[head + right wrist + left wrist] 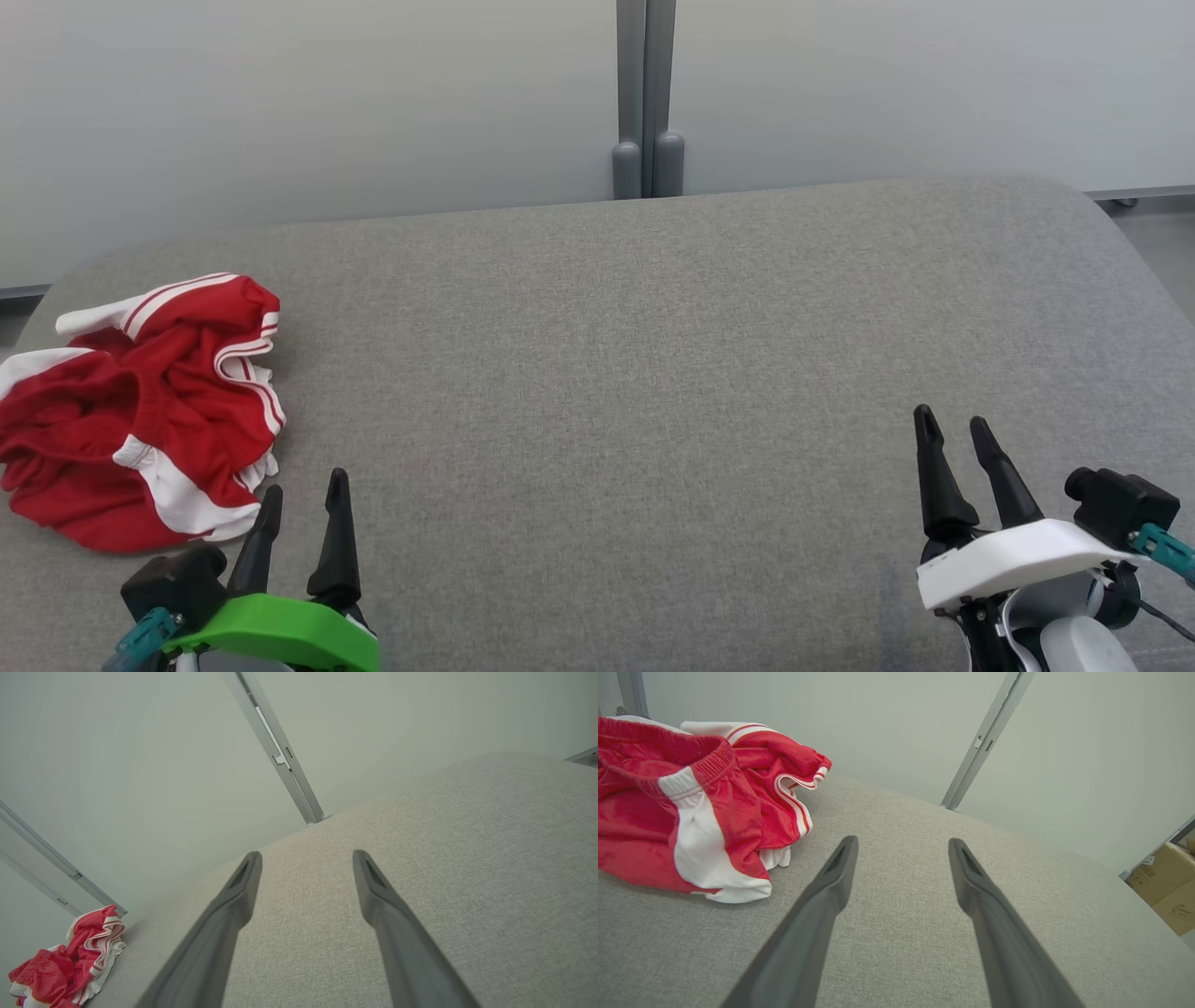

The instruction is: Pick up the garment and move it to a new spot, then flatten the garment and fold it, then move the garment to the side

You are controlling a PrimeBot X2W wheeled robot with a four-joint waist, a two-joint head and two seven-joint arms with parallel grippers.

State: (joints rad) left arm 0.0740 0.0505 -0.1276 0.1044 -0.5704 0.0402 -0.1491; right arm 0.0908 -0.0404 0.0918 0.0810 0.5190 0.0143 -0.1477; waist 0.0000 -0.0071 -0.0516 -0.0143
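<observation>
The garment (140,411), red shorts with white side panels and stripes, lies crumpled at the far left of the grey fabric surface (635,373). My left gripper (303,490) stands open just to its lower right, fingertips close to the cloth but apart from it. In the left wrist view the garment (691,798) lies to the left of my open left gripper (903,843). My right gripper (952,420) is open at the lower right, far from the garment. The right wrist view shows my right gripper (306,856) empty, and the garment (70,961) small at the lower left.
A pale wall with a grey vertical post (646,93) stands behind the surface. Cardboard boxes (1169,886) sit beyond its far right edge in the left wrist view. The surface's rounded corners fall away at the back left and back right.
</observation>
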